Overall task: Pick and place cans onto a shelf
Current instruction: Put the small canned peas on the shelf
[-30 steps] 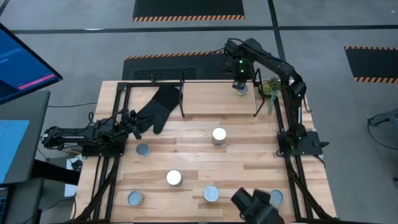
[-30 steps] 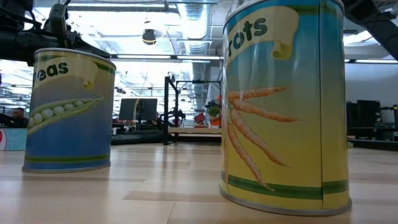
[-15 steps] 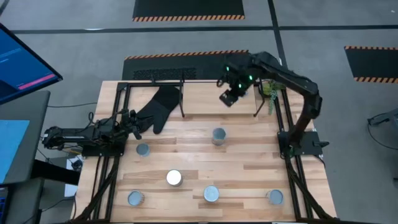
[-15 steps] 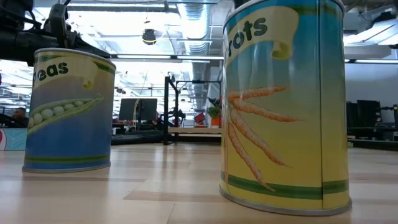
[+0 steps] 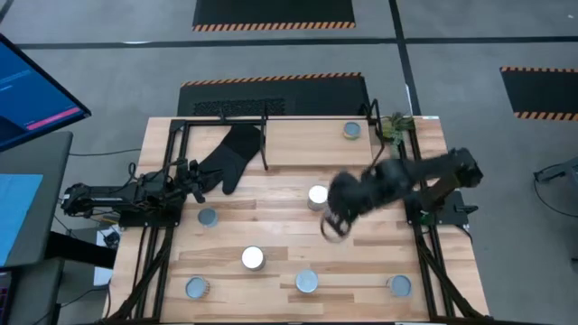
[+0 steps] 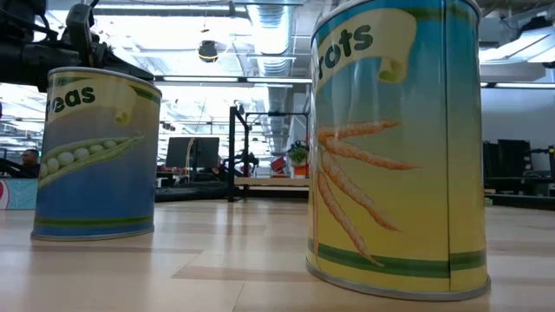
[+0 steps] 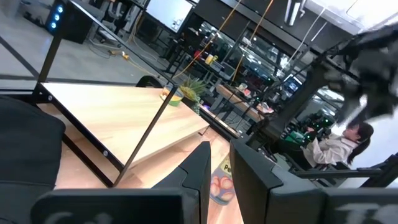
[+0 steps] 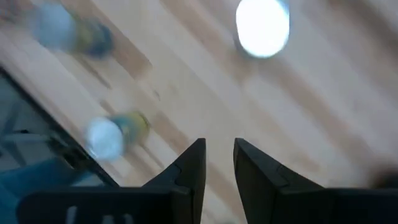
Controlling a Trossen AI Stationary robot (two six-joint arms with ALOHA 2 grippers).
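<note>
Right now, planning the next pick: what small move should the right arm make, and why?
Probably centre the right gripper over the middle can and lower: its fingers hold nothing, that can is nearest, and only one can sits on the shelf.

In the low view, the pea-pictured can (image 6: 95, 154) read "eas" and the carrot-pictured can (image 6: 395, 147) read "rots", each word cut off at its start.

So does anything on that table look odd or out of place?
Only the black oven mitt, which lies on the table to the left of the shelf and looks unrelated to the cans. One can stands on the shelf; the others, such as the one mid-table, all stand upright. Nothing looks spilled or damaged.
</note>
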